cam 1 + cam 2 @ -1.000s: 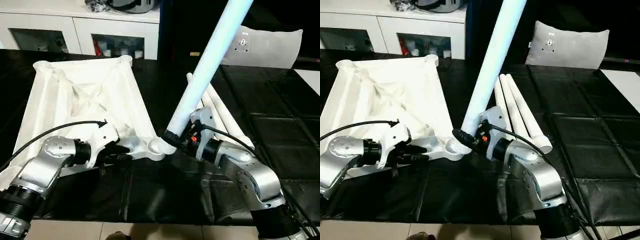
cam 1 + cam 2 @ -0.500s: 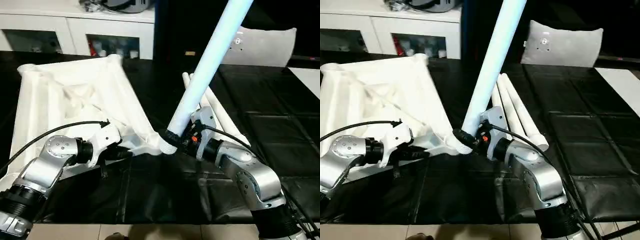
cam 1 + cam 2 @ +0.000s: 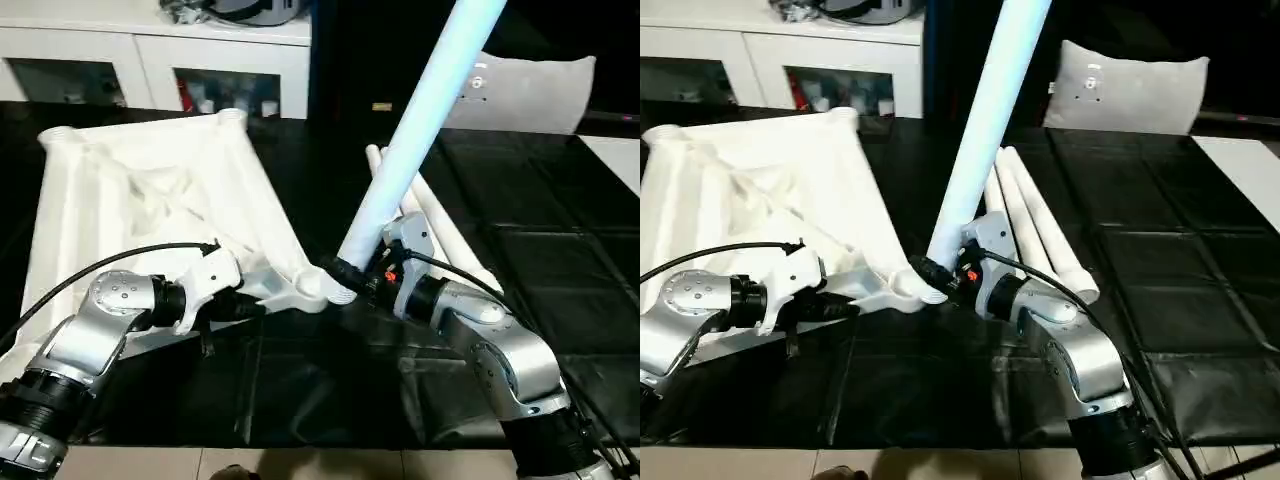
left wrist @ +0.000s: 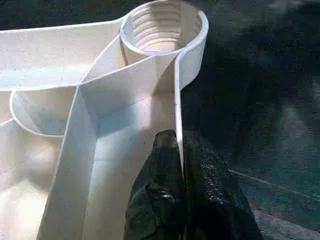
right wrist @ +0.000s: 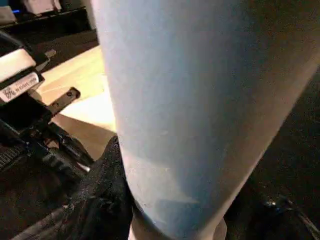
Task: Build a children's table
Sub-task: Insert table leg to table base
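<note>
The white table top [image 3: 150,200] lies upside down on the black surface, ribs up, with its near corner socket [image 3: 316,284] raised a little. My left gripper [image 3: 250,306] is shut on the top's rim wall just behind that socket [image 4: 162,25], one black finger on each side, as the left wrist view [image 4: 178,142] shows. My right gripper [image 3: 350,275] is shut on the lower end of a long white leg [image 3: 410,150] that slants up to the right. Its foot is right beside the socket. Whether it sits inside, I cannot tell. In the right wrist view a black finger [image 5: 102,185] presses the leg [image 5: 200,100].
Three more white legs [image 3: 440,225] lie side by side on the black surface behind my right arm. A grey-white pillow [image 3: 530,95] leans at the back right. A white cabinet with glass doors [image 3: 150,60] stands behind the table top.
My left gripper has closed on the table top's rim. The top's near corner has lifted and shifted a little. The leg stays in my right gripper at the socket.
</note>
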Available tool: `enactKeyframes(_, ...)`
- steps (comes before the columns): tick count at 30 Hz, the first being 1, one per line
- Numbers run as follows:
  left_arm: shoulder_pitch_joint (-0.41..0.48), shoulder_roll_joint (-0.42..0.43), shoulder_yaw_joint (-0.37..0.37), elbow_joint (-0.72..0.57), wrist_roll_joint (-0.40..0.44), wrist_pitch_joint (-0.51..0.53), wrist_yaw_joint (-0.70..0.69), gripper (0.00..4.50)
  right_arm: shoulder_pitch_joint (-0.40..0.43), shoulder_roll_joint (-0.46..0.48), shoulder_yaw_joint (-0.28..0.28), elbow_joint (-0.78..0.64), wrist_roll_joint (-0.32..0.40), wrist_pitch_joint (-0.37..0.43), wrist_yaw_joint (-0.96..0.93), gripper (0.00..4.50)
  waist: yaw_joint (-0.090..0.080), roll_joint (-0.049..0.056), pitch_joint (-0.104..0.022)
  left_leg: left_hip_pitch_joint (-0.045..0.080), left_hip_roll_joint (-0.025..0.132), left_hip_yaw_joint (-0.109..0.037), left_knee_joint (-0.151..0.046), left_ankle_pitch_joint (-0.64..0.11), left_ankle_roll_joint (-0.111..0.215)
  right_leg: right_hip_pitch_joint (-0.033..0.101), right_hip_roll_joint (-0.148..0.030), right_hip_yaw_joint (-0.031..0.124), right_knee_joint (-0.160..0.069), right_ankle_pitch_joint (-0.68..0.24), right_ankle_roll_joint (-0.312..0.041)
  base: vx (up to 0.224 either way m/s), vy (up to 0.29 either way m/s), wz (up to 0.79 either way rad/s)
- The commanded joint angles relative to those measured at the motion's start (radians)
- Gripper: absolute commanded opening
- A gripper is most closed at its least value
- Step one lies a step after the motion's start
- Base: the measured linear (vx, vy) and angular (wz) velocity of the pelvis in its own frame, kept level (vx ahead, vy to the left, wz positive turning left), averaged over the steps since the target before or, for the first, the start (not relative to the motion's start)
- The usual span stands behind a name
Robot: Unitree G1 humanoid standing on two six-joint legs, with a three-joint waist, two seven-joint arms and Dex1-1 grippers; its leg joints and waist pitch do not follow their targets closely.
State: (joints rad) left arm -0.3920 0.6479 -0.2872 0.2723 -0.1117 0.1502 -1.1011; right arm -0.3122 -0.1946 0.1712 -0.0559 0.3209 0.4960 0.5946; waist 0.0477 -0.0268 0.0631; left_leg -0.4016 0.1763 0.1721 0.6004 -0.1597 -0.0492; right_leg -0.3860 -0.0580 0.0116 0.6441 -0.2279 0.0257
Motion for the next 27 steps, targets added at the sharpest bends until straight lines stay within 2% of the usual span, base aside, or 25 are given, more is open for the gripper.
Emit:
enactKeyframes(1, 0.005, -0.035, -0.028, -0.050, -0.035, -0.043, -0.053, 0.00, -0.012, -0.004, -0.012, -0.011, 0.015, 0.003, 0.010, 1.93, 0.000, 0.014, -0.068, 0.041, 0.042, -0.008, -0.079, -0.262, -0.053, 0.014, -0.057, 0.022, -0.078, -0.123, -0.204, 0.000, 0.000, 0.00)
enactKeyframes(7, 0.010, -0.044, -0.046, -0.058, -0.036, -0.042, -0.077, 0.00, -0.012, -0.020, -0.006, -0.022, 0.027, 0.020, 0.036, 1.93, 0.010, 0.013, -0.066, 0.043, 0.043, -0.008, -0.081, -0.287, -0.060, 0.011, -0.059, 0.023, -0.081, -0.169, -0.193, 0.000, 0.000, 0.00)
enactKeyframes(9, 0.000, -0.046, -0.049, -0.017, 0.010, -0.049, -0.037, 0.00, -0.012, -0.030, 0.001, -0.032, 0.035, 0.047, 0.049, 1.93, 0.009, 0.016, -0.065, 0.043, 0.042, -0.009, -0.082, -0.301, -0.065, 0.011, -0.059, 0.023, -0.082, -0.186, -0.190, 0.000, 0.000, 0.00)
enactKeyframes(10, 0.000, -0.046, -0.049, -0.017, 0.010, -0.049, -0.037, 0.00, -0.012, -0.030, 0.001, -0.032, 0.035, 0.047, 0.049, 1.93, 0.008, 0.013, -0.064, 0.042, 0.042, -0.009, -0.082, -0.312, -0.067, 0.011, -0.059, 0.023, -0.085, -0.205, -0.185, 0.000, 0.000, 0.00)
enactKeyframes(12, -0.009, -0.042, -0.044, 0.017, 0.044, -0.031, -0.013, 0.00, -0.018, -0.041, 0.011, -0.041, 0.041, 0.087, 0.061, 1.93, 0.009, 0.019, -0.063, 0.044, 0.042, -0.010, -0.083, -0.324, -0.072, 0.010, -0.060, 0.024, -0.087, -0.229, -0.179, 0.000, 0.000, 0.00)
enactKeyframes(16, -0.003, -0.036, -0.041, 0.003, 0.040, 0.003, -0.038, 0.00, -0.036, -0.038, 0.015, -0.026, 0.035, 0.082, 0.068, 1.93, 0.005, 0.011, -0.064, 0.042, 0.042, -0.012, -0.083, -0.335, -0.077, 0.008, -0.062, 0.023, -0.089, -0.260, -0.177, 0.000, 0.000, 0.00)
enactKeyframes(18, -0.003, -0.036, -0.041, 0.001, 0.038, 0.004, -0.039, 0.00, -0.039, -0.039, 0.017, -0.020, 0.033, 0.073, 0.071, 1.93, 0.004, 0.014, -0.064, 0.042, 0.042, -0.013, -0.083, -0.332, -0.077, 0.007, -0.062, 0.023, -0.087, -0.257, -0.178, 0.000, 0.000, 0.00)
enactKeyframes(19, -0.001, -0.040, -0.038, -0.005, 0.032, 0.005, -0.038, 0.00, -0.046, -0.045, 0.024, -0.006, 0.023, 0.072, 0.073, 1.93, 0.003, 0.008, -0.065, 0.042, 0.043, -0.012, -0.082, -0.319, -0.074, 0.008, -0.061, 0.023, -0.085, -0.242, -0.182, 0.000, 0.000, 0.00)
enactKeyframes(21, 0.000, -0.046, -0.035, -0.009, 0.029, 0.000, -0.041, 0.00, -0.060, -0.047, 0.030, 0.017, 0.013, 0.073, 0.075, 1.93, 0.003, 0.011, -0.065, 0.041, 0.042, -0.011, -0.081, -0.304, -0.071, 0.008, -0.060, 0.023, -0.085, -0.223, -0.186, 0.000, 0.000, 0.00)
enactKeyframes(25, -0.006, -0.049, -0.039, -0.014, 0.046, -0.033, -0.038, 0.00, -0.087, -0.053, 0.049, 0.047, -0.006, 0.092, 0.086, 1.93, 0.006, 0.005, -0.067, 0.040, 0.042, -0.008, -0.079, -0.273, -0.059, 0.011, -0.059, 0.022, -0.083, -0.181, -0.190, 0.000, 0.000, 0.00)
enactKeyframes(27, -0.010, -0.054, -0.037, -0.021, 0.039, -0.034, -0.044, 0.00, -0.097, -0.058, 0.059, 0.067, -0.017, 0.099, 0.089, 1.93, 0.006, 0.004, -0.066, 0.041, 0.042, -0.008, -0.079, -0.280, -0.059, 0.010, -0.060, 0.022, -0.083, -0.197, -0.190, 0.000, 0.000, 0.00)
